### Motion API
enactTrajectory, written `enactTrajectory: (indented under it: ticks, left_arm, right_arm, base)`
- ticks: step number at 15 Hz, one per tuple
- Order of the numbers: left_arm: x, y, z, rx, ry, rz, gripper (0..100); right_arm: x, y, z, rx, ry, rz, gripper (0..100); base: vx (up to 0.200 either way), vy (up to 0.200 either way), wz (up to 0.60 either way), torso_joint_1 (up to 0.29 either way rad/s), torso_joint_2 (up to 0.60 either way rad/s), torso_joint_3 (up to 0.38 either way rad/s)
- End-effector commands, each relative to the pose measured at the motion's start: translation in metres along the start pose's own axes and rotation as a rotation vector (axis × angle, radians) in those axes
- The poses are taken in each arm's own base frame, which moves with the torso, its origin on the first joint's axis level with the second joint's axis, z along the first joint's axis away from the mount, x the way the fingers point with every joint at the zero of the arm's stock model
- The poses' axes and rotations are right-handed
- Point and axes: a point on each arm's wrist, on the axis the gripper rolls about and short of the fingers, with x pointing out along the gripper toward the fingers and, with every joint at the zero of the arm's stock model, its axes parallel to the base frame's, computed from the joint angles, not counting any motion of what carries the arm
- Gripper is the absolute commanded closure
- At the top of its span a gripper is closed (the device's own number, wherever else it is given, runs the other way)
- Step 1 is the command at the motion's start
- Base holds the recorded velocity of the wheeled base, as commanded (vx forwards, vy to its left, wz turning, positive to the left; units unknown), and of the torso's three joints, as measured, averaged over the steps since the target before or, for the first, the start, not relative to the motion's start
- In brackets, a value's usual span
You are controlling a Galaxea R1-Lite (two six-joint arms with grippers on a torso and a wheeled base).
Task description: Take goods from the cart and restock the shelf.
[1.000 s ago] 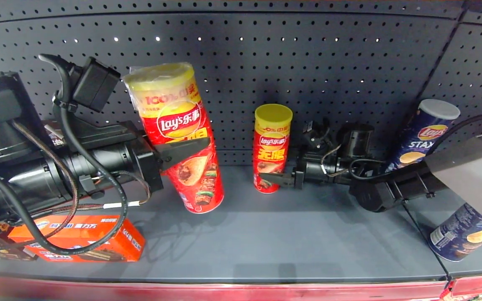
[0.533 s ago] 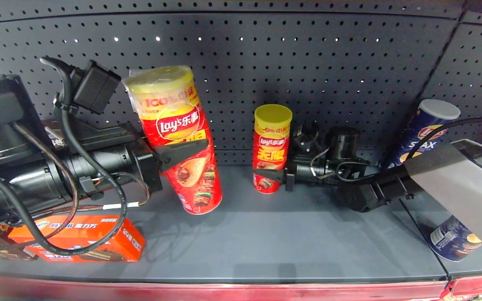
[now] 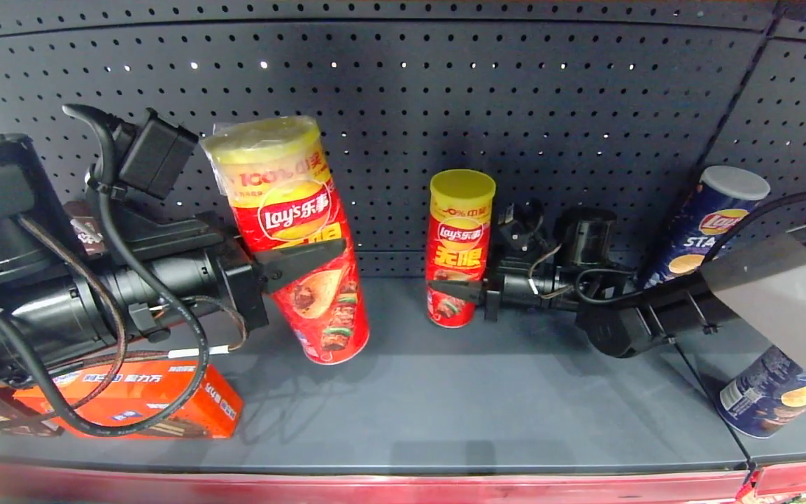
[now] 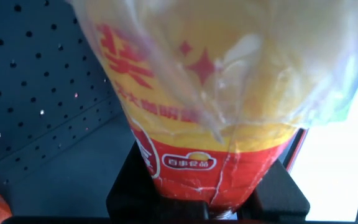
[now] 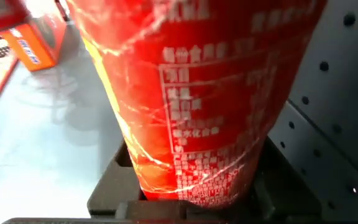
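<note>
The left claw (image 3: 298, 255) is closed tight around the big red chip can (image 3: 291, 210). It holds the can by its middle. The can has a yellow top with clear wrap on it. It is tilted, with its top leaning to the robot's left. Its bottom is up above the shelf (image 3: 445, 392). In the left wrist view, the black claw (image 4: 207, 199) hugs the big red chip can (image 4: 216, 93) from both sides.

The right claw (image 3: 455, 290) is closed on the small red chip can (image 3: 460, 231) (it has a yellow lid too). It grips this can low down, near the bottom. The can stands almost straight, close to the dark wall with holes (image 3: 445, 91) at the back of the shelf. I cannot tell if it sits on the shelf or is just above it. In the right wrist view, the claw (image 5: 191, 199) squeezes the small red chip can (image 5: 197, 93) from both sides.

The two red cans are apart, with bare shelf between them.

An orange box (image 3: 144, 406) lies flat at the front of the shelf, on the robot's left, under the left arm. On the robot's right, a blue chip can (image 3: 707, 224) with a grey lid stands near the back wall. A second blue can (image 3: 767, 392) is nearer the front, partly hidden behind the right arm.
</note>
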Motion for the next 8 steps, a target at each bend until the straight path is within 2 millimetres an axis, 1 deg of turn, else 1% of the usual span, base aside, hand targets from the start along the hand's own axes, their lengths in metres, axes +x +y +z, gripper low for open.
enactTrajectory:
  ticks: [1, 3, 4, 5, 6, 7, 8]
  left_arm:
    - [-0.002, -0.001, -0.003, -0.006, 0.01, 0.002, 100]
    - [-0.006, -0.001, -0.001, -0.002, 0.002, 0.008, 100]
    - [-0.006, -0.001, -0.001, -0.001, 0.001, 0.009, 100]
    - [-0.006, -0.001, -0.001, -0.001, 0.001, 0.009, 100]
    - [-0.006, -0.001, -0.001, -0.001, 0.001, 0.008, 100]
    - [-0.006, -0.001, -0.001, 0.0, 0.002, 0.008, 100]
    - [-0.006, -0.001, -0.001, -0.002, 0.003, 0.009, 100]
  right_arm:
    - [-0.012, 0.017, 0.028, -0.035, -0.029, -0.004, 100]
    - [-0.019, 0.037, 0.035, -0.042, -0.032, -0.037, 100]
    - [-0.025, 0.052, 0.038, -0.037, -0.03, -0.03, 100]
    - [-0.028, 0.061, 0.038, -0.036, -0.03, -0.023, 100]
    - [-0.035, 0.077, 0.038, -0.037, -0.034, -0.011, 100]
    - [-0.038, 0.085, 0.038, -0.038, -0.037, 0.0, 100]
    - [-0.043, 0.102, 0.04, -0.043, -0.046, 0.021, 100]
  base:
    - [0.0, 0.0, 0.0, 0.0, 0.0, 0.0]
    - [0.0, 0.0, 0.0, 0.0, 0.0, 0.0]
    - [0.0, 0.0, 0.0, 0.0, 0.0, 0.0]
    - [0.0, 0.0, 0.0, 0.0, 0.0, 0.0]
    - [0.0, 0.0, 0.0, 0.0, 0.0, 0.0]
    - [0.0, 0.0, 0.0, 0.0, 0.0, 0.0]
    - [0.0, 0.0, 0.0, 0.0, 0.0, 0.0]
